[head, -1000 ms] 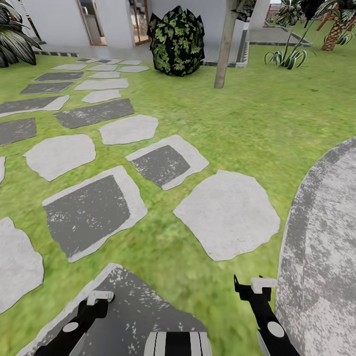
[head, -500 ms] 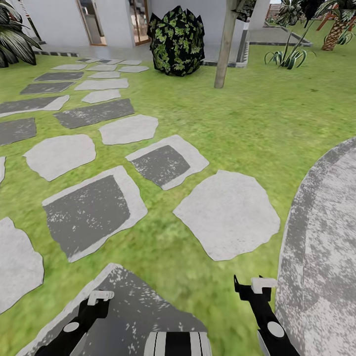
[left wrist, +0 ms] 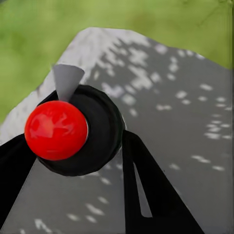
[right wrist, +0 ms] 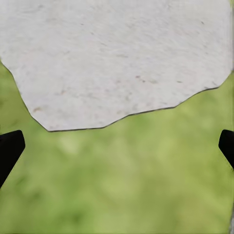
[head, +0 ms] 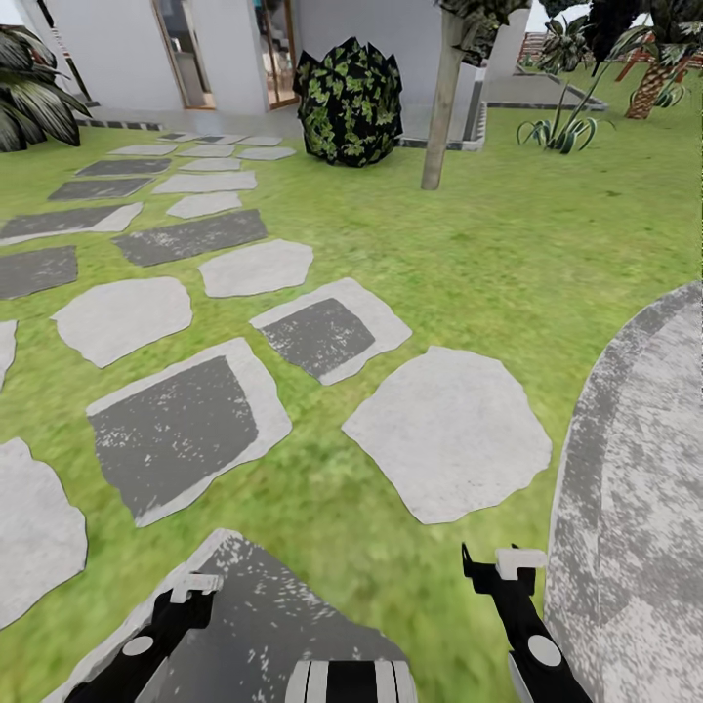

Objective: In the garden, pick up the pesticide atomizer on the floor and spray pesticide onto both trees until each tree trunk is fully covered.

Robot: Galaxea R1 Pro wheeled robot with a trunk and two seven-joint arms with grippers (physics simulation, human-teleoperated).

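The head camera has tipped up a little since half a second ago: the whole lawn has slid down the picture, more of the white house (head: 117, 44) and of the leaves at the top of the tree (head: 441, 93) now show, while nothing in the garden itself has moved. The left gripper (left wrist: 73, 161) is closed around the pesticide atomizer (left wrist: 73, 129), a black body with a red ball (left wrist: 56, 130) on it and a small grey cone beside it, held low over a dark paving slab (head: 254, 605), probably to keep it steady while the robot travels. The right gripper (right wrist: 117, 144) is wide open with nothing between its tips, grass and a pale stone (head: 449, 434) below it; it seems kept free. The nearest thick grey-brown trunk stands well ahead across the grass (head: 547, 254), just beside a dark leafy bush (head: 350, 98). Judging from this, pickup is done and spraying has not begun; the robot must get much closer first.
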